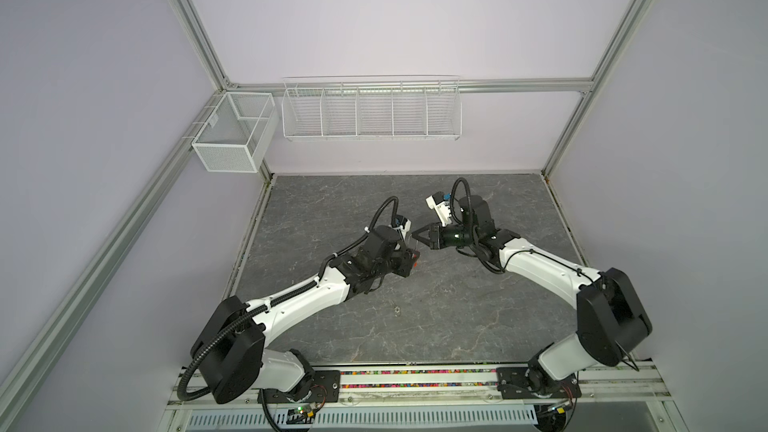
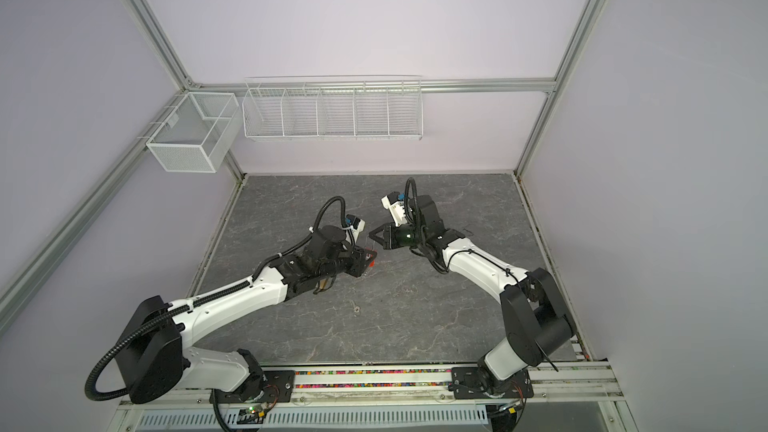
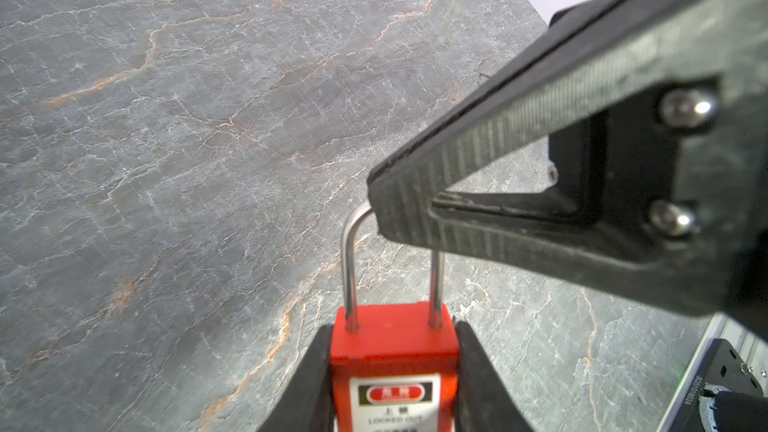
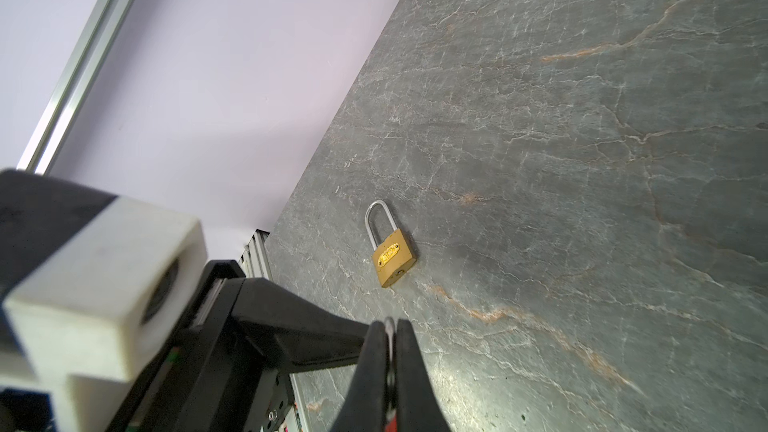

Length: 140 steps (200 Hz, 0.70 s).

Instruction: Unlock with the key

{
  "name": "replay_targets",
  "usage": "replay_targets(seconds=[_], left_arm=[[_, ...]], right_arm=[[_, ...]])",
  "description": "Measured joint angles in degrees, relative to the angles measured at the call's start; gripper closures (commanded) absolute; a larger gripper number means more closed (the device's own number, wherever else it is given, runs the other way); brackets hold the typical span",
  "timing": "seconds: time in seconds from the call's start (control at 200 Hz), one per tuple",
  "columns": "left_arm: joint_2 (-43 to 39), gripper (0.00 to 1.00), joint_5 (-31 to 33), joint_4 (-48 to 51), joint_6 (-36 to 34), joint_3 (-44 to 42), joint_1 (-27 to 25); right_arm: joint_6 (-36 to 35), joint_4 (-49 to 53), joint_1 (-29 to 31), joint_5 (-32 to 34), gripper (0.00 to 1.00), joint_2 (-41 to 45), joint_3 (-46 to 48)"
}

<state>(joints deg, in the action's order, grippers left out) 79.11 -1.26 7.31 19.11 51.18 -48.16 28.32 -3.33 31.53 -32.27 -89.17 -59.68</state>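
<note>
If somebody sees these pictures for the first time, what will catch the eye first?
First the red padlock, clamped by its body in the left gripper, while the right gripper is shut on the top of its silver shackle. Next, a brass padlock lying flat and alone on the dark marble-patterned table, seen in the right wrist view.

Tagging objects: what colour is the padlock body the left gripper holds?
The padlock body is red; best seen in the left wrist view.
</note>
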Motion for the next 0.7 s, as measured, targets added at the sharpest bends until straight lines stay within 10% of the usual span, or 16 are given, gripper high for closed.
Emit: replay_targets(seconds=[0.7], left_arm=[[-2.45,1.0,-8.94,-2.54,-3.85,-2.34,1.01]], right_arm=[[-1.77,0.0,-3.89,-6.03,0.92,1.88,0.76]])
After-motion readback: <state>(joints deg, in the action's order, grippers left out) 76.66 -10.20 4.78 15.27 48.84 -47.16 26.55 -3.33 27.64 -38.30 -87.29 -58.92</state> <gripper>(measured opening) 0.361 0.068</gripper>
